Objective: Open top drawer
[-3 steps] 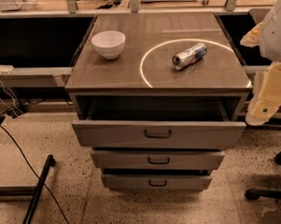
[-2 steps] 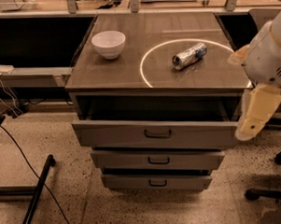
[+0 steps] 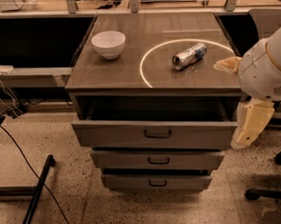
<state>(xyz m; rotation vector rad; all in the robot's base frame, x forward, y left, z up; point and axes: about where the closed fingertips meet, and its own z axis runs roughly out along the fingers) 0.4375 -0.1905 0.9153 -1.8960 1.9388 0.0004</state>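
Tool [image 3: 250, 123] is hanging at the right edge of the frame, just beside the right end of the top drawer [image 3: 113, 133], not on it as far as I can see. The tool is released. It's gripping nothing visible.

Top drawer is sitting in the centre of the frame, partly out. Its front is standing proud of the two lower drawers [image 3: 124, 160], with the dark box gap showing behind it.

Key relation: the drawer's pull handle [image 3: 158, 133] is lying left of the tool, at roughly the same height, with half the drawer front between them. The front's long axis is running left to right, and the slide-out direction is pointing toward the bottom of the frame. Judging by that, any further pull is needing the tool to go leftward to the handle first, then draw toward the lower edge.

On the worktop [image 3: 129, 72], upper part of the frame: a white bowl [image 3: 108, 44] at left and a crushed can [image 3: 189, 55] inside a light ring, both well apart from the tool's likely path.
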